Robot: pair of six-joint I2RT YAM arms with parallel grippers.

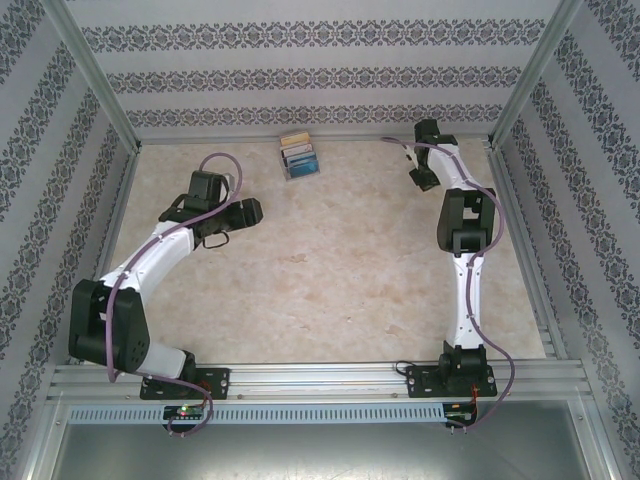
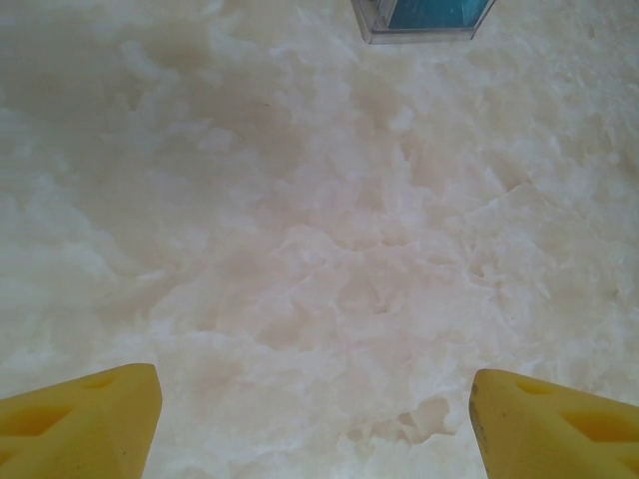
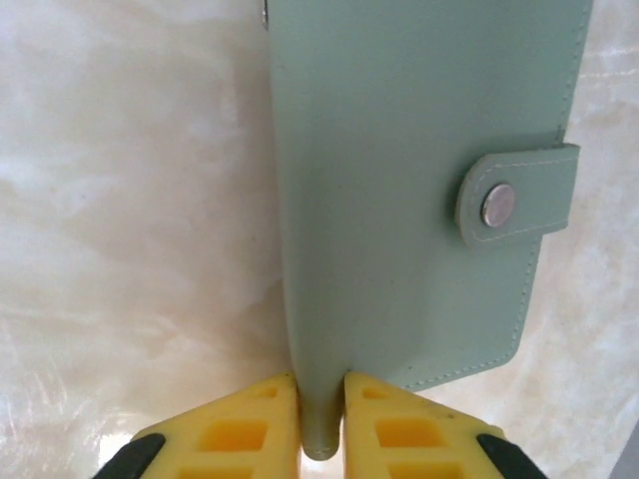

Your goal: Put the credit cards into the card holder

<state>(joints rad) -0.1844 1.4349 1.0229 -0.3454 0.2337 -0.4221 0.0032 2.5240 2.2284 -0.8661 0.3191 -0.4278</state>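
Note:
The sage-green card holder (image 3: 409,190) is closed, its tab snapped with a metal stud, and my right gripper (image 3: 321,409) is shut on its lower corner. From above, that right gripper (image 1: 424,178) sits at the far right of the table; the wallet itself is too small to make out there. The credit cards (image 1: 299,154), blue and tan among them, stand in a clear slotted rack (image 1: 301,171) at the back centre; a blue card (image 2: 431,12) peeks in at the top of the left wrist view. My left gripper (image 1: 250,211) is open, its yellow fingers (image 2: 85,424) wide apart over bare table.
The tabletop (image 1: 340,270) is pale marbled stone, fenced by aluminium rails and patterned walls. The clear rack's base (image 2: 414,35) lies ahead of the left gripper.

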